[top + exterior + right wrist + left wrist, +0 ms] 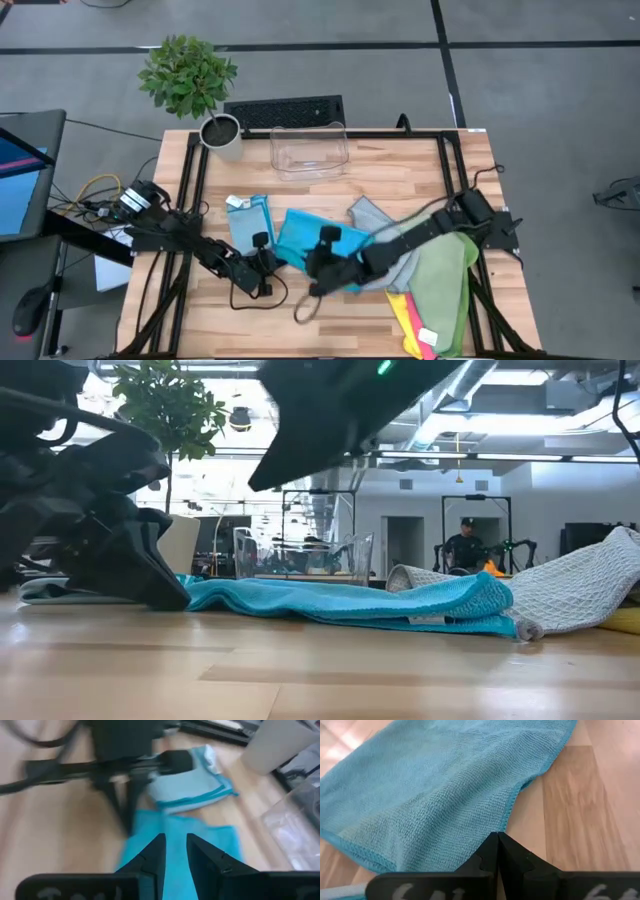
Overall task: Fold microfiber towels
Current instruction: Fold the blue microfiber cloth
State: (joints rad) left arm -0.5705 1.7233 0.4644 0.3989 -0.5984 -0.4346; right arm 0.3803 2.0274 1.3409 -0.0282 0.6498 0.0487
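Note:
A teal towel (pixel 300 238) lies spread and rumpled mid-table, also seen in the low view (pixel 340 602). A folded light blue towel (pixel 247 220) lies flat just left of it. My left gripper (pixel 497 840) is shut and low at the teal towel's near left edge (pixel 512 805). My right gripper (pixel 173 845) hovers above the teal towel (pixel 175 827), slightly open with nothing between its fingers. It is raised clear of the cloth in the low view (pixel 340 420). Grey (pixel 372 213), pale green (pixel 445 280), yellow and pink (pixel 408 320) towels lie heaped on the right. My left gripper has its shut fingertips (pixel 172 598) down at table level, right beside the teal towel's hemmed edge (pixel 512 805). They slant down from the table's left. I cannot tell whether they touch the cloth or only the wood.
A clear plastic bin (pixel 308 150) stands at the far edge, with a potted plant (pixel 220 130) to its left. A black cable loop (pixel 305 305) lies on the bare wood near the front. A person sits in the room behind the table (pixel 465 545).

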